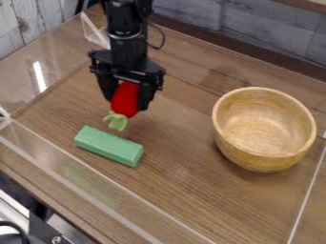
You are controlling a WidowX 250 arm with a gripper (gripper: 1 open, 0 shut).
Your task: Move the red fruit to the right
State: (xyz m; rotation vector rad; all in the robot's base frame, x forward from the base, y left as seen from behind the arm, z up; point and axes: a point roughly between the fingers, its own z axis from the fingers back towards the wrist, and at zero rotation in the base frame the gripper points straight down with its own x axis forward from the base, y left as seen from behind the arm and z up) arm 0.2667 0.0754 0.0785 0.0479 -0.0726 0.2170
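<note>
The red fruit (124, 99) is a small red toy strawberry with a green leafy cap hanging at its lower end. My gripper (125, 101) is shut on it and holds it lifted a little above the wooden table, left of centre. Its black fingers (105, 91) flank the fruit on both sides. The fruit hangs just above the far end of the flat green block (107, 146).
A wooden bowl (262, 127) stands at the right. A clear low wall (152, 205) runs along the front and sides of the wooden table (178, 162). The black arm rises toward the back at top centre.
</note>
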